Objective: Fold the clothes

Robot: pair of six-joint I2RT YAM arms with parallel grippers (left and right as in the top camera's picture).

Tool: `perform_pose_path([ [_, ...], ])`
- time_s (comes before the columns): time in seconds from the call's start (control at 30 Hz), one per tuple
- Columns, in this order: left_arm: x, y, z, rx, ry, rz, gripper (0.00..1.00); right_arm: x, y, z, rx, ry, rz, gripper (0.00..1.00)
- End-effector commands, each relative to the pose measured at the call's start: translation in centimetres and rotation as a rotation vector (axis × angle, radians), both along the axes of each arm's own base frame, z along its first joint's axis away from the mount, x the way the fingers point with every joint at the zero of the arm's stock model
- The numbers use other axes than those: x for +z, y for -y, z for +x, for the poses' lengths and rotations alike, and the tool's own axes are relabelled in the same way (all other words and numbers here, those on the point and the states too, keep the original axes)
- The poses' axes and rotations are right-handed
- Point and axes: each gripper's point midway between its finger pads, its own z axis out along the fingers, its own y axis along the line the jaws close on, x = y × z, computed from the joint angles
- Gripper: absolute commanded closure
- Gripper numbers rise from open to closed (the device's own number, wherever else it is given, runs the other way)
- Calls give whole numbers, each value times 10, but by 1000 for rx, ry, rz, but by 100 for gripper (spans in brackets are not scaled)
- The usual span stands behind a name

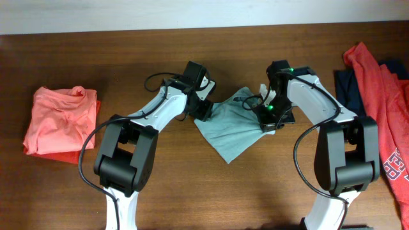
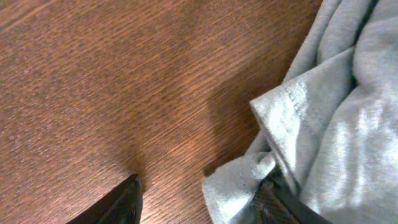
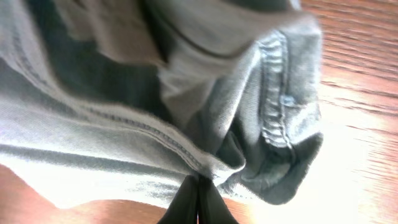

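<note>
The pale grey-blue T-shirt lies crumpled at the middle of the table, one of the clothes. My left gripper sits at its left edge. In the left wrist view this gripper is open, one finger on bare wood and the other finger against a hemmed fold of the shirt. My right gripper is at the shirt's right edge. In the right wrist view it is shut, pinching a stitched hem of the shirt, which bunches above the fingers.
A coral-orange T-shirt lies folded at the table's left. A red T-shirt with white print and a navy one are heaped at the right edge. Cables loop off both arms. The wooden table shows in front.
</note>
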Motion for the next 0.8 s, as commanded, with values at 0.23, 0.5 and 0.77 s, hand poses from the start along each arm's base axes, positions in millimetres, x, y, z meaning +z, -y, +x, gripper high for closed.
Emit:
perform_pose_path([
  [0.23,-31,-10,-24,7,-121,56,48,3,17,7,-5,27,-92,95],
  [0.5,-31,-10,-25,7,-123,56,48,2,30,13,-1,56,-168,90],
  [0.77,-13,-8,-20,6,-98,45,47,1,29,20,-2,84,-165,85],
])
